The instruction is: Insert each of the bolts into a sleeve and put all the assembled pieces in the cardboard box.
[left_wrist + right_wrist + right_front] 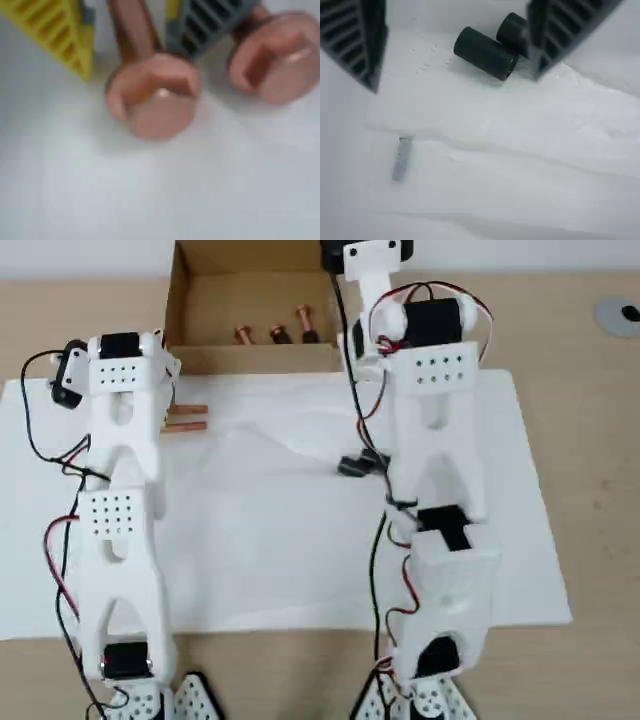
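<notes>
Two copper bolts [188, 418] lie side by side on the white sheet [280, 540] near the box. In the left wrist view my left gripper [132, 60] is open, its yellow finger [60, 35] and dark finger [205, 25] on either side of one bolt [155, 95]. The second bolt [277, 65] lies just outside the dark finger. Two black sleeves [355, 466] lie mid-sheet. My right gripper [456, 77] hangs open above them. One sleeve [485, 52] lies between its fingers, and the other sleeve [512, 27] is partly hidden by a finger.
The cardboard box [190, 310] stands at the back edge of the sheet, holding three bolts fitted with sleeves [275, 335]. The sheet is wrinkled around the sleeves. A small grey mark [402, 157] shows on the sheet. Bare wooden table surrounds the sheet.
</notes>
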Robot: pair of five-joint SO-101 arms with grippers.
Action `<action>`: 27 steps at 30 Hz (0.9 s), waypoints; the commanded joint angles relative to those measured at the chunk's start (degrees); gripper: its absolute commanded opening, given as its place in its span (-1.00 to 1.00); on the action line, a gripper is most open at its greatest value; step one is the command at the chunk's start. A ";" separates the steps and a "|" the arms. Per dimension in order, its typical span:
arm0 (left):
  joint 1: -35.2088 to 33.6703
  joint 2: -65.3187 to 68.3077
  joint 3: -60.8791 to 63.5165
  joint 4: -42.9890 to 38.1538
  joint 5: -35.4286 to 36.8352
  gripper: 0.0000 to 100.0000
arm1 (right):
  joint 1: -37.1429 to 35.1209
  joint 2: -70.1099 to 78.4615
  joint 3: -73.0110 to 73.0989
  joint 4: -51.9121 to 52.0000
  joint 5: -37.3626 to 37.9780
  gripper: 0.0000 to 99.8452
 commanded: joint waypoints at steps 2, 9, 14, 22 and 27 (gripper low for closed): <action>-1.58 1.54 -0.88 -3.34 0.18 -0.87 | 0.92 -0.13 -0.04 -0.09 0.35 -0.53; -1.49 1.45 -2.99 -2.02 0.18 -1.00 | 1.01 -0.13 -0.04 0.00 0.35 -0.53; -1.14 1.45 -14.86 5.63 0.18 -1.00 | 1.01 -0.13 -0.04 0.00 0.35 -0.53; 1.85 -2.68 -25.32 12.31 -3.96 -1.00 | 1.01 -0.22 -0.04 0.26 0.35 -0.53; 1.76 -7.16 -24.97 12.31 -5.10 -1.00 | 1.01 -0.22 -0.04 0.35 0.35 -0.53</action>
